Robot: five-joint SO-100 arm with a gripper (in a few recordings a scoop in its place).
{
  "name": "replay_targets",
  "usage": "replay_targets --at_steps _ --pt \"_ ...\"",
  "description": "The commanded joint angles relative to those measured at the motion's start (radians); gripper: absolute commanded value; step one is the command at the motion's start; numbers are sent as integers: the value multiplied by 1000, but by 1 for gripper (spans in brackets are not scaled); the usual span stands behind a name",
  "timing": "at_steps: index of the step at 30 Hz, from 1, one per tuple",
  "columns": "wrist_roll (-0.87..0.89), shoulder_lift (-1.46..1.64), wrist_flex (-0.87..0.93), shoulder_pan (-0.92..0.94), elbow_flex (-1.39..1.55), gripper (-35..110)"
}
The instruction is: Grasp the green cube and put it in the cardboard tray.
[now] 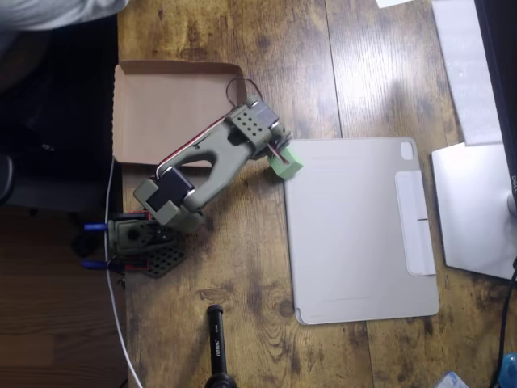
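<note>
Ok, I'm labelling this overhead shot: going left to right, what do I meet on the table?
cardboard tray → green cube, at the arm's fingers → pale grey tablet case → white slab at the right edge.

Looks like a home desk setup: wooden plank worktop (242, 307), grey tablet case (355, 230), and a monitor stand (472, 210) on the right.

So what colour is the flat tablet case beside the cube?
Pale grey, plain; clearest in the overhead view: tablet case with the green cube at its corner.
</note>
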Motion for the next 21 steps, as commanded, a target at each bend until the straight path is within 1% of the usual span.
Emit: replay_targets --at_steps 1,8,15,21 --pt "-23 55 9 25 54 29" --pt "-43 75 -14 52 104 30" --pt "-115 117 -17 118 127 31" --pt "-167 135 -86 170 212 30"
